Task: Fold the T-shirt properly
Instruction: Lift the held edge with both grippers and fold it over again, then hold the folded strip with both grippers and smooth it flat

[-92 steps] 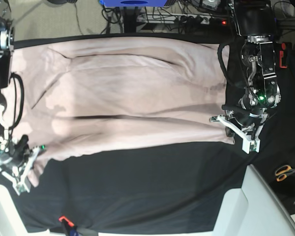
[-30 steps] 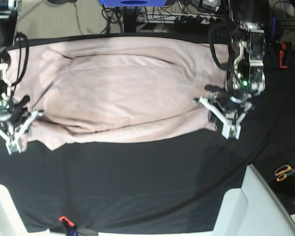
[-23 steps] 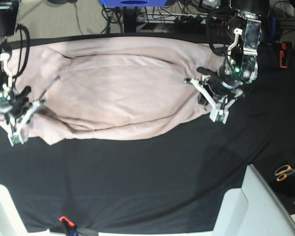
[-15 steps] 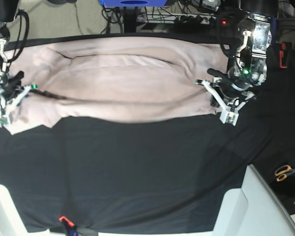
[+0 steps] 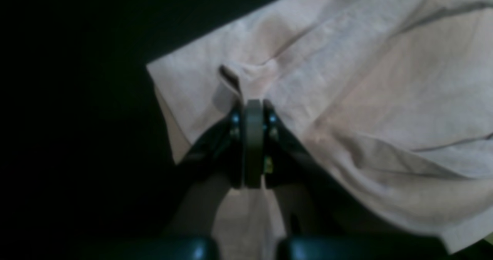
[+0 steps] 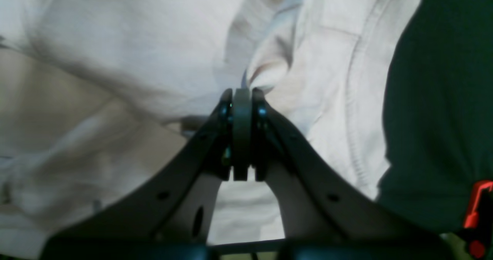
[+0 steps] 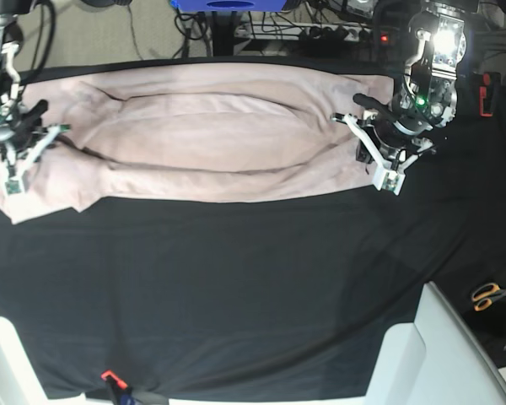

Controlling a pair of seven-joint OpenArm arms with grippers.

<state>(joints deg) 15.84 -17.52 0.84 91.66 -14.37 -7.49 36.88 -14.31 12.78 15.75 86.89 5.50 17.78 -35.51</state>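
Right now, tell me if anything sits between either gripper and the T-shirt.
Nothing visible does. The left gripper and the right gripper are both shut directly on folds of the T-shirt, which lies on the black cloth.

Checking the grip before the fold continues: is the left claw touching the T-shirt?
Touching. The left wrist view shows the left claw shut on a pinched ridge of the T-shirt.
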